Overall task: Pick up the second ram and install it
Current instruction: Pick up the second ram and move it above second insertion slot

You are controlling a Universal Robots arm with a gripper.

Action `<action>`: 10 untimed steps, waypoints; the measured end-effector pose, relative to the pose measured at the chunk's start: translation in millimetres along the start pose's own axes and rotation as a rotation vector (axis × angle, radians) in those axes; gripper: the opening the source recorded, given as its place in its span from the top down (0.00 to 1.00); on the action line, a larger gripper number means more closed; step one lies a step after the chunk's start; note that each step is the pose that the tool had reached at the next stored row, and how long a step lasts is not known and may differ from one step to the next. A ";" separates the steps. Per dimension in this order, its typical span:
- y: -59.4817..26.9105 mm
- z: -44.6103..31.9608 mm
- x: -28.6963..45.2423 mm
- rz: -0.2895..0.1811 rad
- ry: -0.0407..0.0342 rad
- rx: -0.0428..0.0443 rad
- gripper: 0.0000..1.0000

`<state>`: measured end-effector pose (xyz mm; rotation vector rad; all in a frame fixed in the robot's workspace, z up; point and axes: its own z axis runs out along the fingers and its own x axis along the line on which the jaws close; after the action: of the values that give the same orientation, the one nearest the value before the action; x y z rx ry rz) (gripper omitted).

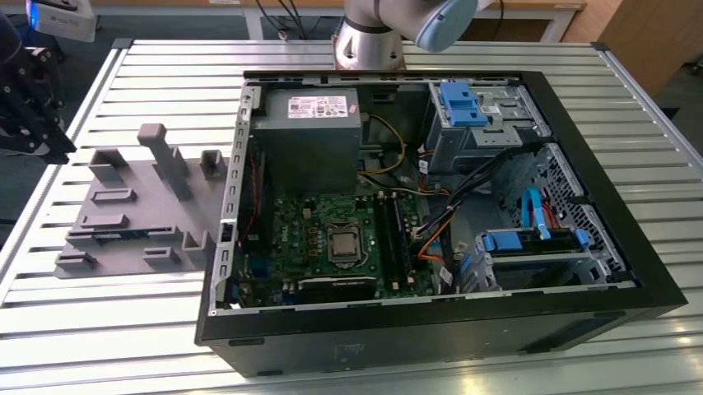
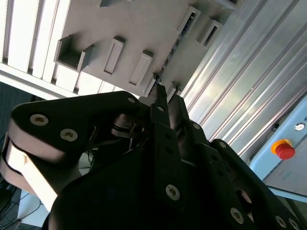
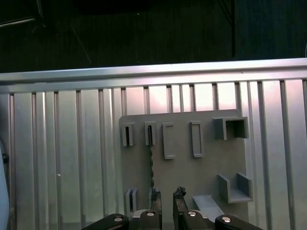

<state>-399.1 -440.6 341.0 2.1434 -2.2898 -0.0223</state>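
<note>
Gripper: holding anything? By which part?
Nothing held. The gripper has its fingers apart above the grey tray; the second ram sits on edge in it, ungripped.

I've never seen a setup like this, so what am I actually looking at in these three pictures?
It is a robot arm mounted at a slatted metal table. The exterior view comes from a camera off the arm. It shows an open computer case with its motherboard, and a grey tray beside it on that view's left. Both wrist views come from cameras riding on the arm, looking past its gripper at the tray. The gripper's fingers are apart and hold nothing. A thin ram stick stands on edge in the tray, well below the fingertips.
</note>
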 end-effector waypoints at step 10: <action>0.0 0.8 0.0 -0.002 -0.0001 0.0000 0.76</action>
<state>-399.1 -440.5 340.2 2.1452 -2.2882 -0.0223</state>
